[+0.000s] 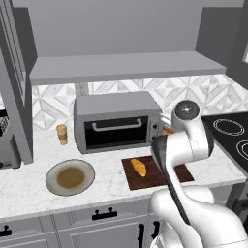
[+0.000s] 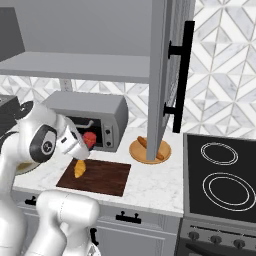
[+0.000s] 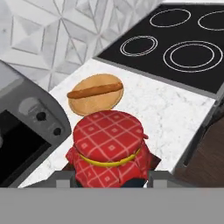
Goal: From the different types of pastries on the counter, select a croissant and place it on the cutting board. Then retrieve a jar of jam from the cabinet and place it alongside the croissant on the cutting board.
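My gripper (image 3: 111,180) is shut on the jar of jam (image 3: 108,148), a squat red jar with a checked cloth top and a yellow band. In the right base view the jar of jam (image 2: 90,139) hangs in front of the toaster oven, just above the far left end of the cutting board (image 2: 102,178). The small golden croissant (image 2: 79,168) lies on that dark brown board, below the jar. From the left base view, the croissant (image 1: 138,167) rests on the cutting board (image 1: 132,180), with my arm covering the board's right part. The cabinet shelf (image 1: 126,65) runs above.
A long brown pastry (image 3: 95,90) lies on a round tan plate (image 2: 150,152) right of the board. The cabinet door (image 2: 167,75) stands open above it. The toaster oven (image 1: 116,121), a grey plate (image 1: 70,177), a tan cup (image 1: 61,134) and the black stove (image 2: 220,175) flank the counter (image 1: 29,189).
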You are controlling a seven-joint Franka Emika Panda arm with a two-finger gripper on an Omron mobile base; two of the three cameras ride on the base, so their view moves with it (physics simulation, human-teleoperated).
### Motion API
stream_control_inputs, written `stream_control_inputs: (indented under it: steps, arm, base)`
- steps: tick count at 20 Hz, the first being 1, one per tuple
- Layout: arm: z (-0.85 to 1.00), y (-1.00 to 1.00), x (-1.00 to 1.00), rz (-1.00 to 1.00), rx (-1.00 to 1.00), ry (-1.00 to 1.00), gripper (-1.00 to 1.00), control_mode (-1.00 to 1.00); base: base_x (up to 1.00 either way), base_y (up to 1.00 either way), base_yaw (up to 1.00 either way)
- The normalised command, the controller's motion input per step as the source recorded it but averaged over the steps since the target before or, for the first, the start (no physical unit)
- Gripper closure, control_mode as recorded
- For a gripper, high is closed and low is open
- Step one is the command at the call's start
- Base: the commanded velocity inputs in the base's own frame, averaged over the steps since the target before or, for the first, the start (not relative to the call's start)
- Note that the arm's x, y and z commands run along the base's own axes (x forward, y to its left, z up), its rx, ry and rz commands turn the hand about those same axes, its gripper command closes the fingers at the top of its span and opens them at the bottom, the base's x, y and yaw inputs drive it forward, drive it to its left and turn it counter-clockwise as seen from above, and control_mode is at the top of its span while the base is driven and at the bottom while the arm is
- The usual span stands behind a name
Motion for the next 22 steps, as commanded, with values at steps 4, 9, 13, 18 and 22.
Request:
stream_control_inputs:
  steps: [4, 9, 13, 18, 22]
  arm:
    - [-1.0, 0.0, 0.32, -0.04, 0.33, 0.21, 1.0, -1.0]
    - [-1.0, 0.28, 0.18, 0.0, -0.39, 0.06, 1.0, -1.0]
    - [-0.86, 0.33, 0.01, 0.0, -0.66, 0.0, 1.0, -1.0]
    - [-0.49, 0.0, 0.39, 0.0, 0.0, 0.03, 1.0, -1.0]
    - [-0.54, -0.09, 0.5, 0.0, 0.07, 0.02, 1.0, -1.0]
  base:
    - [0.0, 0.0, 0.0]
    - [0.0, 0.0, 0.0]
    - [0.0, 0.0, 0.0]
    - [0.0, 0.0, 0.0]
    - [0.0, 0.0, 0.0]
